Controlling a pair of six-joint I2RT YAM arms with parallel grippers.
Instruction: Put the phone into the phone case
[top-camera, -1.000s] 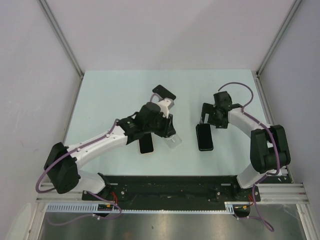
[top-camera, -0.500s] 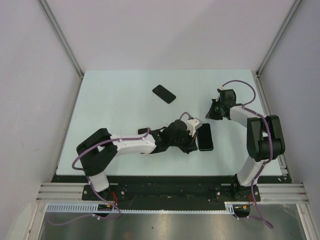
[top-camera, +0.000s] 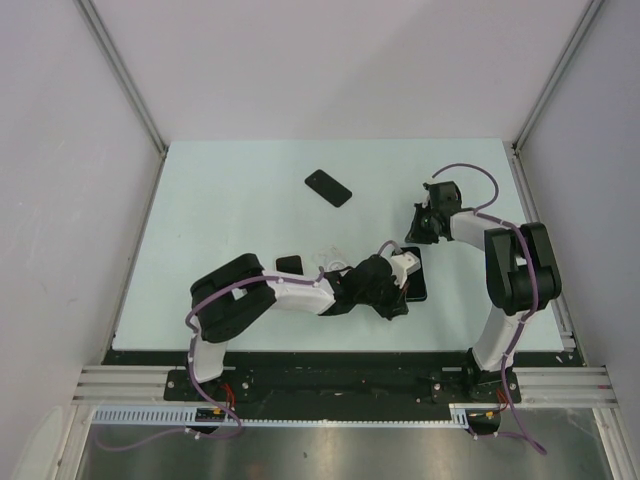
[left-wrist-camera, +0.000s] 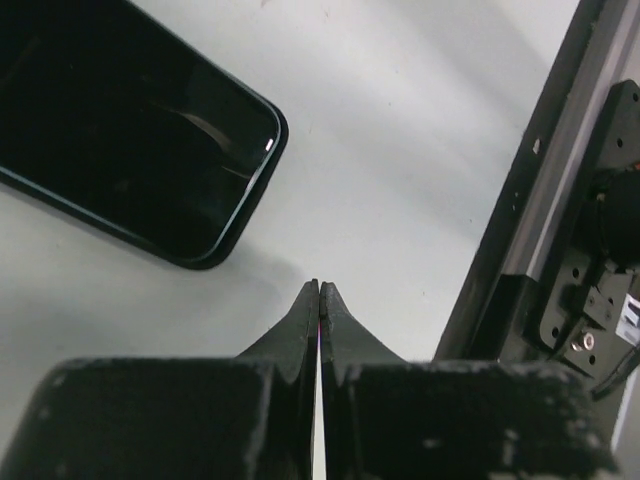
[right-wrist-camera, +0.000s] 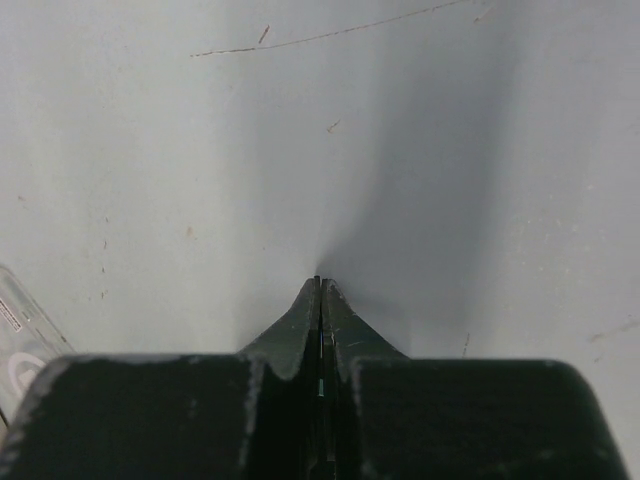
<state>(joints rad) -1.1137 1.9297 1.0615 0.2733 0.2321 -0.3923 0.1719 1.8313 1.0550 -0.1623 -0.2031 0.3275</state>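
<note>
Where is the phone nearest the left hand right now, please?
In the top view, the phone lies right of centre near the table's front edge, just beyond the left hand.

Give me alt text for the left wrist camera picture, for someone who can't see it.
The left gripper has its two black fingers pressed shut on nothing, over the pale table. A dark phone lies flat at upper left, apart from the fingertips, and a black frame rail runs down the right side.

Three phones (top-camera: 328, 187) (top-camera: 289, 264) (top-camera: 417, 285), one clear case (top-camera: 327, 261)
</note>
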